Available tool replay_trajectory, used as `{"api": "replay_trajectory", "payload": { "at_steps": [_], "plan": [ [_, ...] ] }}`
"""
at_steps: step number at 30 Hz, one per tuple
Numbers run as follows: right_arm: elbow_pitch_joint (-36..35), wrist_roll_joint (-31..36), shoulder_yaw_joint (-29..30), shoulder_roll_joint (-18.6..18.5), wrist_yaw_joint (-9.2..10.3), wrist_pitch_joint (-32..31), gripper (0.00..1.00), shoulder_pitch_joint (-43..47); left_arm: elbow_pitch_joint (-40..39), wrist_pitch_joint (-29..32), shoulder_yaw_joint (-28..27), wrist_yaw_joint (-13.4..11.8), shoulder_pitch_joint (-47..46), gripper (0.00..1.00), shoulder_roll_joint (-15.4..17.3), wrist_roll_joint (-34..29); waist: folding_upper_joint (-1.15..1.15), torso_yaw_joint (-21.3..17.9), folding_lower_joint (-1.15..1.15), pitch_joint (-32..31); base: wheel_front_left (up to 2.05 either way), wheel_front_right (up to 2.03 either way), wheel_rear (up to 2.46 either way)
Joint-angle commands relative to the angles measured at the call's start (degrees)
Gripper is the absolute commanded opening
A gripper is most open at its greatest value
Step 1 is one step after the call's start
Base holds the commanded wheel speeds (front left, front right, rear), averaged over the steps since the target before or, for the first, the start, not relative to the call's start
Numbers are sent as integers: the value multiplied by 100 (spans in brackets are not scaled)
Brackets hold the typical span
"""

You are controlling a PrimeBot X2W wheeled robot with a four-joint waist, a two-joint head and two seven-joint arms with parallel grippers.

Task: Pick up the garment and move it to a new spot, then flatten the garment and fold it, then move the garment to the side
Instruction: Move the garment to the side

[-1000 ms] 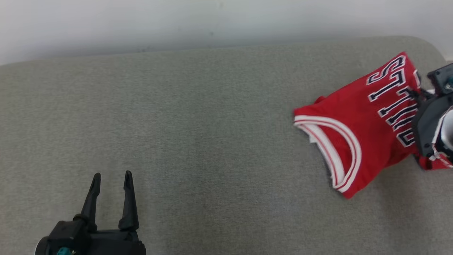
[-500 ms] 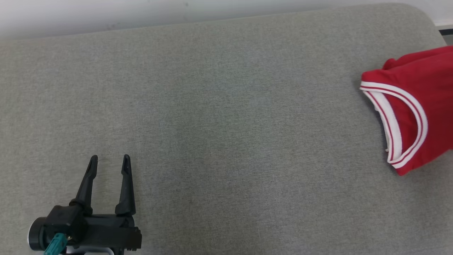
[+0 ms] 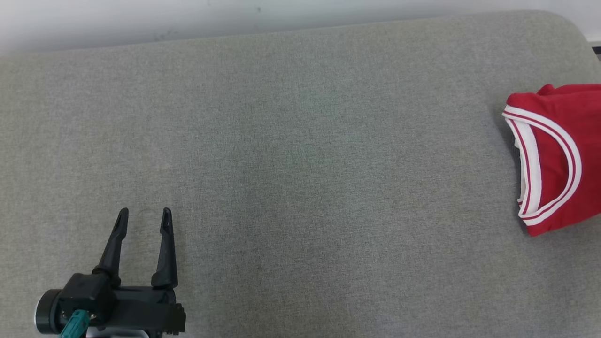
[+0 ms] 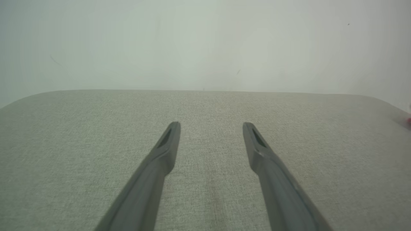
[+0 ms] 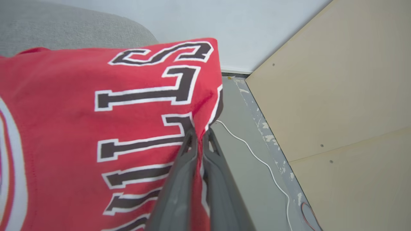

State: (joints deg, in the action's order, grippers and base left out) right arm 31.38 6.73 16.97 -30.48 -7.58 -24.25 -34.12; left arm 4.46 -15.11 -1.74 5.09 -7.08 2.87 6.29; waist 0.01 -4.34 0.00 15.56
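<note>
**Item:** jersey (image 3: 558,155), red, with white trim and dark lettering. Count: one.
**Location:** right end of the bench (image 3: 300,164), by its rounded corner. The lettered edge reaches out over the floor (image 5: 250,192).
**My right jaws:** closed, pinching the jersey's lettered edge between both fingers (image 5: 179,179).
**My left jaws:** spread wide and holding nothing, fingers (image 3: 165,249) low over bare bench, well apart from the jersey.
**Handling, as I judge it:** light, limp and probably slick. It isn't fragile. Held by one pinch it will sag and its layers may slip apart.
**Best hold:** at an edge, through every layer, with a second pinch on another corner to keep it flat.
**Other counts:** bench, one; jaws, two sets; white cord (image 5: 257,154) on the floor, one.
</note>
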Motion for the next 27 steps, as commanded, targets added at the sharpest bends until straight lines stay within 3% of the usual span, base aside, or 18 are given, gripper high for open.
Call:
{"api": "replay_trajectory", "payload": {
  "at_steps": [1,2,9,16,27],
  "plan": [
    [-48,67,38,63,18,124,44,82,24,-1,-5,13,33,100,4,-45,-1,-16,0,-79,0,0,0],
    [-63,105,5,100,18,188,100,117,30,-1,-5,15,42,100,4,-46,-1,-23,0,-115,0,0,0],
    [-221,332,-313,120,18,817,100,140,79,-1,-16,27,117,100,5,-29,-1,-62,0,-344,0,0,0],
    [-339,92,-866,192,18,1542,100,171,130,-1,3,-48,245,100,4,58,-1,-52,0,-634,0,0,0],
    [-1101,-1020,-1619,1132,18,2674,100,1126,254,-1,-171,-206,528,100,4,264,-1,84,0,-1185,0,0,0]
  ]
}}
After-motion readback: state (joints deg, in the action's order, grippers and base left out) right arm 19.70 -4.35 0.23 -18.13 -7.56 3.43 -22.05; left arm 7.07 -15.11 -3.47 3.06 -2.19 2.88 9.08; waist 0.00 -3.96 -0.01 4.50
